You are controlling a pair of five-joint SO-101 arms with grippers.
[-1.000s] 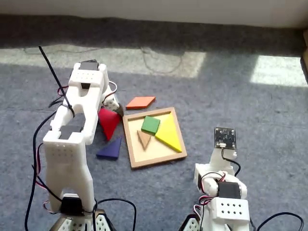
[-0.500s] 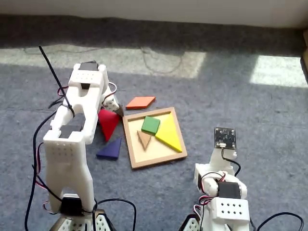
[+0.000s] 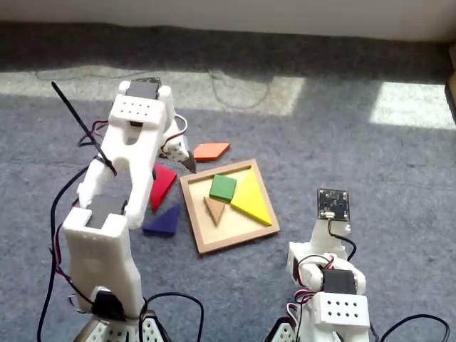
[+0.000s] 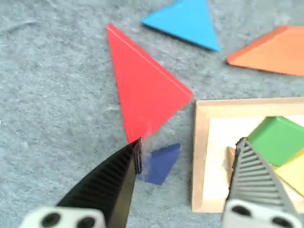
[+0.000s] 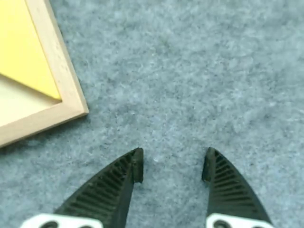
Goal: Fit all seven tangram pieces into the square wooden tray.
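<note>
Left gripper hangs released, jaws wide apart, grasping nothing. One tip is over the point of the red triangle, the other over the inside of the tray. From above we see it at the tray corner nearest the orange piece.

Right gripper is also spread and holds nothing. It is over bare carpet, just beside another corner of the tray.

The tray lies flat on the carpet between the two arms. Three pieces are in it: a green square, a yellow triangle touching the square, and a small brown triangle beside them. Much of the tray floor is bare.

Four pieces lie outside on the carpet, all near the tray's left side: the red triangle, a purple triangle, the orange piece and a blue triangle. We judge the task less than half done, with three of seven pieces in.

From above, the left arm covers part of the red triangle and the carpet beyond it. At the left wrist, one finger hides the brown triangle, and the picture's edge cuts off the tray. We cannot tell whether either tip of the left gripper touches what lies under it. Nor can we tell whether the three seated pieces leave room for the rest.
</note>
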